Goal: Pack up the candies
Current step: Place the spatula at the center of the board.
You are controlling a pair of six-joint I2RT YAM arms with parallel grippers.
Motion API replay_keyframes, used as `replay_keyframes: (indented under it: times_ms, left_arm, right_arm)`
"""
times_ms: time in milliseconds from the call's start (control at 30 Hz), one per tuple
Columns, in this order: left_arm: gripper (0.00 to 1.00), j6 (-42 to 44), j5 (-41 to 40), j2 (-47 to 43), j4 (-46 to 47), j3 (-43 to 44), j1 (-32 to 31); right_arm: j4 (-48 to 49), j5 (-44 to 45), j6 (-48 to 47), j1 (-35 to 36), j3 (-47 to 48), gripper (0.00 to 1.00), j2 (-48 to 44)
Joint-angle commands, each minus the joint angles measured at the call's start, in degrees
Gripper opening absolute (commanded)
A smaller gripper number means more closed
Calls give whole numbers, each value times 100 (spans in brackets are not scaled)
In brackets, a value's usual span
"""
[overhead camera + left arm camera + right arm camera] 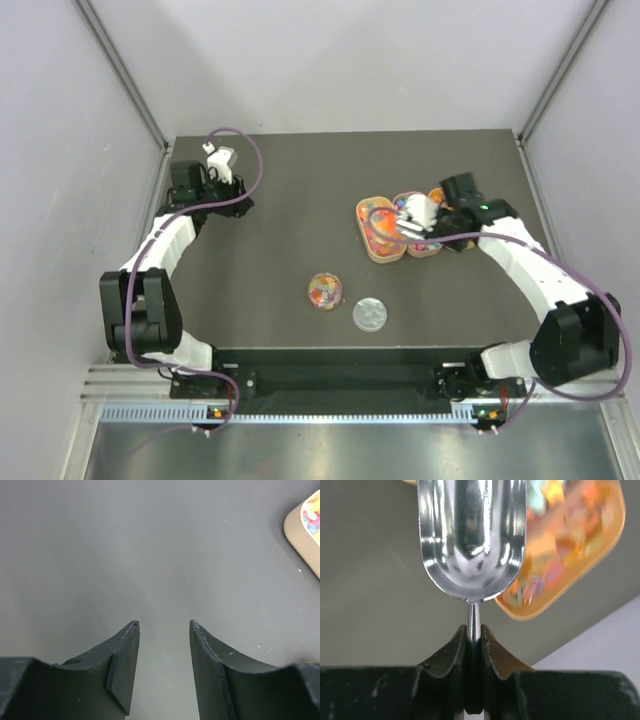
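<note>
At the tan tray's (pixel 532 614) edge, above the counter (pixel 370 580), my right hand (pixel 474 632) pinches the scoop (pixel 472 535) by its thin stem, bowl apparently empty, moving away to be set down; my left hand (pixel 164 630) hangs spread, empty, well apart.

The round pot (pixel 310 292) with candies (pixel 324 291) in it sits on the table (pixel 280 220) near the front edge. Just right of the pot, slightly nearer, lies the lid (pixel 368 314), apart from it. Behind and right of the pot three trays (pixel 360 222) lie side by side, touching, candies in them. The scoop (pixel 472 535) hangs above them, its handle in the right gripper (pixel 474 630)
</note>
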Motion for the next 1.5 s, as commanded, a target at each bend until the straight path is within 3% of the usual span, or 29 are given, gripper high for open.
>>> replay_keyframes:
  times_ms: [0,233,400,467,767,900,967,1000,1033,1167,1267,1333,1433,1467]
  left_arm:
    - [50,40,-15,337,-257,557,27]
    - [51,-91,63,717,-513,1006,9]
    - [51,-57,203,778,-661,1033,-8]
    - [51,198,572,796,-872,1085,-17]
    - [52,260,450,603,-1190,945,-35]
    - [53,304,415,576,-1207,945,-43]
    - [55,269,423,585,-1190,953,-44]
    - [57,269,432,585,-1181,962,-35]
    - [69,286,432,559,-1181,988,-35]
    - [73,462,345,436,-1163,1033,-52]
    - [80,576,441,322,-1224,1059,-70]
    - [98,576,476,182,-1321,1015,-96]
    - [99,366,346,-64,-1208,700,-105]
    - [99,217,249,-126,-1112,594,-96]
  right_arm:
    - [1133,-373,1664,-1048,-544,0,-590]
    - [2162,-146,2983,-2735,-1212,0,-863]
    - [2628,-135,3133,-3254,-1520,0,-312]
    - [2734,-241,3169,-3317,-1486,0,14]
    - [3218,-250,3028,-3475,-783,0,1543]
    - [3165,-250,2932,-3563,-589,0,1668]
    - [2912,-398,2826,-3554,-484,12,1668]
    - [2771,-373,2765,-3563,-414,31,1686]
    - [2587,-338,2764,-3563,-265,36,1677]
    - [1682,-513,2633,-3607,-71,59,1213]
    - [847,-1057,2266,-3599,0,69,765]
    - [372,-1777,1966,-3590,-9,71,474]
    - [19,-3024,659,-3353,-201,74,-272]
    - [19,-3228,-58,-2978,-315,79,-701]
